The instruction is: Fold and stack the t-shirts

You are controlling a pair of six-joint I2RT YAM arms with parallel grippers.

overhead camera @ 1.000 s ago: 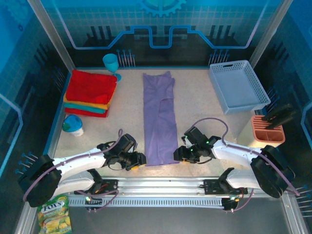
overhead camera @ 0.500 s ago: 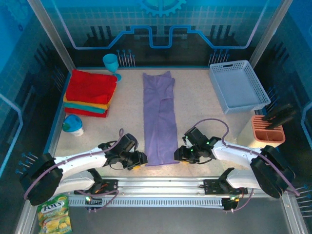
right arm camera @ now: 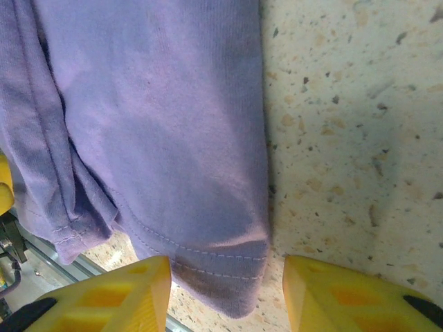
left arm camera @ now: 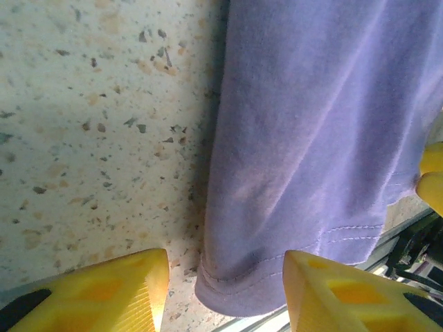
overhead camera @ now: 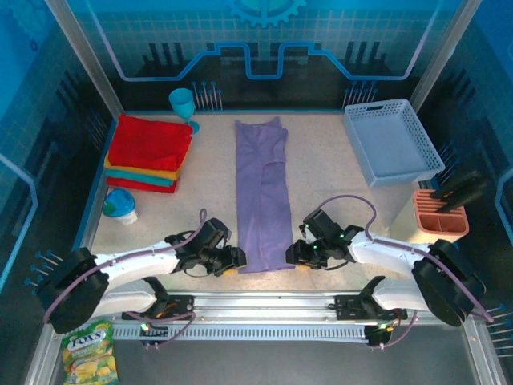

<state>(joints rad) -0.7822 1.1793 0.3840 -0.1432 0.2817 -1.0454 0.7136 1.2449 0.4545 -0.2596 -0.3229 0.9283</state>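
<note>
The lavender-purple t-shirt (overhead camera: 263,192) lies flat as a long narrow strip down the middle of the table. A stack of folded red, yellow-orange and teal t-shirts (overhead camera: 149,152) sits at the back left. My left gripper (overhead camera: 237,261) is at the strip's near-left hem corner. In the left wrist view that gripper (left arm camera: 225,294) is open, and the hem corner (left arm camera: 239,280) lies between its yellow fingers (left arm camera: 104,294), unpinched. My right gripper (overhead camera: 295,255) is at the near-right corner. Its wrist view shows it (right arm camera: 227,294) open astride the stitched hem (right arm camera: 221,266).
A pale blue basket (overhead camera: 391,143) stands at the back right, and an orange holder (overhead camera: 441,215) sits nearer on the right. A teal cup (overhead camera: 182,103) stands behind the stack, with a blue-and-white bowl (overhead camera: 120,205) in front of it. The metal front rail (overhead camera: 264,305) runs just in front of the hem.
My left gripper has slid a little to the right, up to the hem corner. The right gripper has stayed put, its jaws a little narrower.
</note>
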